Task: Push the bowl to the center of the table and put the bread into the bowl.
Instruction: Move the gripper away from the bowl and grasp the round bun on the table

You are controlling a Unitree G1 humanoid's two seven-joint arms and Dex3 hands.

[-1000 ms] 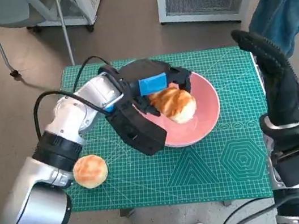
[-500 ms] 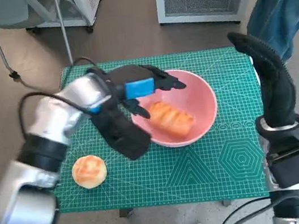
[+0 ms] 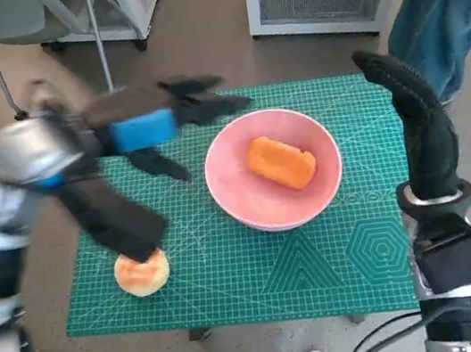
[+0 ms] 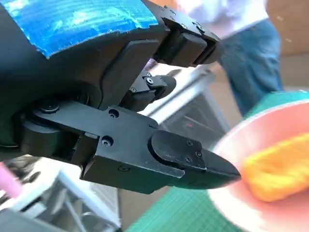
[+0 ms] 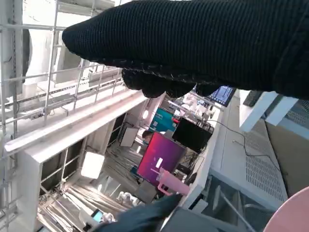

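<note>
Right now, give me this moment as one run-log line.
bowl: mid-mat | bread: in bowl | left hand: empty, beside bowl | right hand: raised, empty | round bun: on mat

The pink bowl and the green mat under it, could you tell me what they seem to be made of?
The pink bowl looks like smooth plastic or glazed ceramic: even colour, soft sheen along its rim; which of the two I cannot tell. The green mat looks like a matte rubbery cutting mat, judging by its printed pale grid and geometric lines.
</note>
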